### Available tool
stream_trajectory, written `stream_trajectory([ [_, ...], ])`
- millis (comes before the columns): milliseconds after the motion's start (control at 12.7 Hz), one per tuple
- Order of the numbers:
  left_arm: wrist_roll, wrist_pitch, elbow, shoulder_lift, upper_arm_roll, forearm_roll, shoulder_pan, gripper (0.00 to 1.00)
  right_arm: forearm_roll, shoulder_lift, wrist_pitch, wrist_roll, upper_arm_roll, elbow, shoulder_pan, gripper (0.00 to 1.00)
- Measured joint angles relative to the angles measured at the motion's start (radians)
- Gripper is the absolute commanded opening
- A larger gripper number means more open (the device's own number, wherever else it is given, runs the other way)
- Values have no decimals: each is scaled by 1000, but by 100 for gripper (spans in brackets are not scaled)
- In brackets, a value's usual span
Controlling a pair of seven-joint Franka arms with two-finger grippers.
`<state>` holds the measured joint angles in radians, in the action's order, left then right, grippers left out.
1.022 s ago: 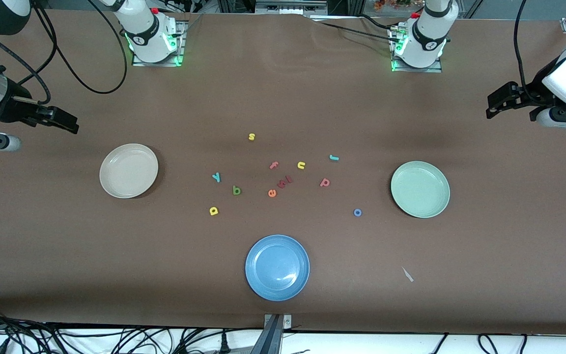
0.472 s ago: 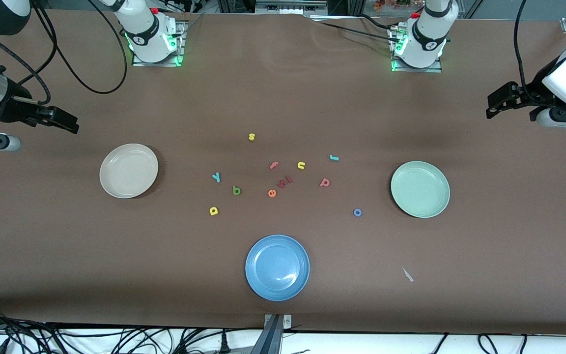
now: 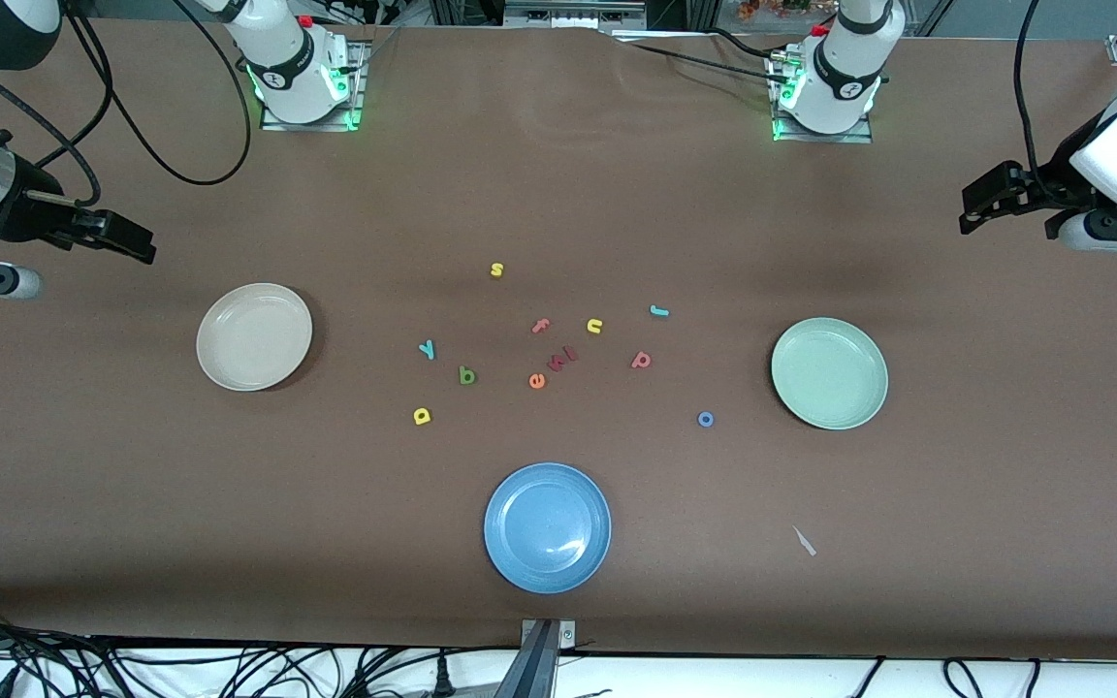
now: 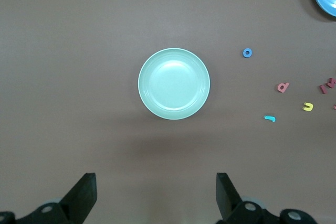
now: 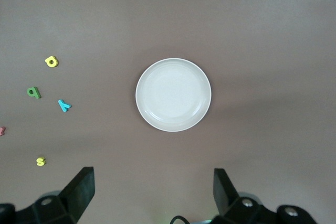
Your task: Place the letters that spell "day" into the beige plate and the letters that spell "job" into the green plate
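Note:
The beige plate [image 3: 254, 336] [image 5: 173, 94] lies empty toward the right arm's end, the green plate [image 3: 829, 373] [image 4: 174, 83] empty toward the left arm's end. Between them on the cloth lie the yellow d [image 3: 422, 416], green b [image 3: 466, 375], cyan y [image 3: 427, 349], teal j [image 3: 658, 311], blue o [image 3: 705, 419] and pinkish p [image 3: 641, 360]. My left gripper [image 3: 980, 204] [image 4: 156, 192] hangs open and empty high over bare cloth beside the green plate. My right gripper [image 3: 122, 237] [image 5: 153, 192] hangs open and empty over bare cloth beside the beige plate.
A blue plate [image 3: 547, 526] sits nearest the front camera. Among the letters also lie a yellow s [image 3: 496, 269], pink f [image 3: 540, 326], yellow n [image 3: 594, 326], orange e [image 3: 536, 381] and small red letters [image 3: 563, 357]. A white scrap [image 3: 804, 541] lies near the front edge.

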<state>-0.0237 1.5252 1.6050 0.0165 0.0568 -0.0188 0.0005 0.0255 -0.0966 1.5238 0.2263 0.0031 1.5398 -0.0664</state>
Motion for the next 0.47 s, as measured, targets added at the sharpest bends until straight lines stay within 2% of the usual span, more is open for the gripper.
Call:
stream_trajectory([
  [472, 0, 0, 0, 0, 0, 0, 0, 100, 0, -7, 0, 0, 0, 0, -1, 100],
])
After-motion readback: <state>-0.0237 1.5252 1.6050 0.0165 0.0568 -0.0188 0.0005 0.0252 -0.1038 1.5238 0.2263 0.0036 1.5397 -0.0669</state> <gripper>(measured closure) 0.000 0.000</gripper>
